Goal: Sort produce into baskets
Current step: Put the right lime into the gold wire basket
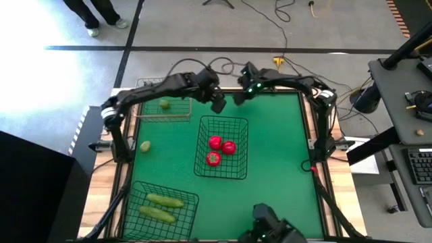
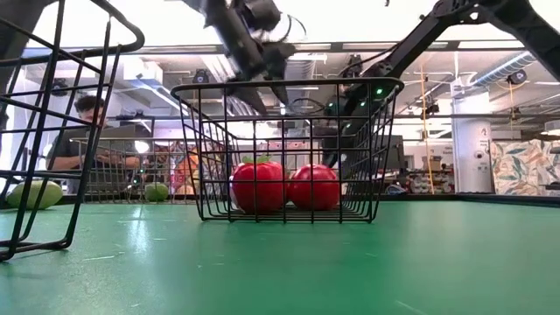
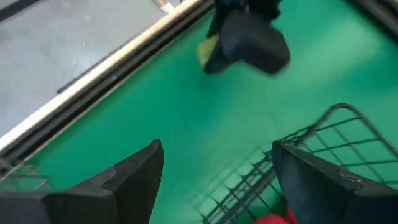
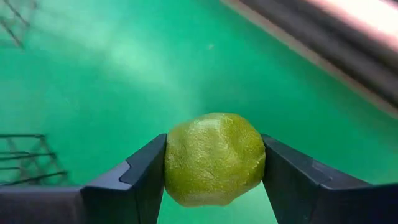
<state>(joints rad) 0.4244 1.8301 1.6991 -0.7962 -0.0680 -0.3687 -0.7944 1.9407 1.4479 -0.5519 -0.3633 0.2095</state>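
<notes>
Up high, looking down, my left gripper (image 1: 219, 104) and my right gripper (image 1: 241, 96) are close together at the far edge of the green table (image 1: 283, 155). Three tomatoes (image 1: 221, 150) sit in the middle black basket (image 1: 202, 145). Two cucumbers (image 1: 160, 206) lie in the near black basket (image 1: 190, 202). One lime (image 1: 165, 104) is in the pale basket (image 1: 177, 118), and another lime (image 1: 145, 146) lies on the table. Down low, I see two tomatoes (image 2: 286, 186) through the wires. My left fingers (image 3: 134, 180) are spread wide, holding nothing. My right fingers (image 4: 140, 174) squeeze a lime (image 4: 214, 158) above the table.

Green table (image 1: 277, 148): three baskets (image 1: 222, 148), loose lime (image 1: 145, 146).
</notes>
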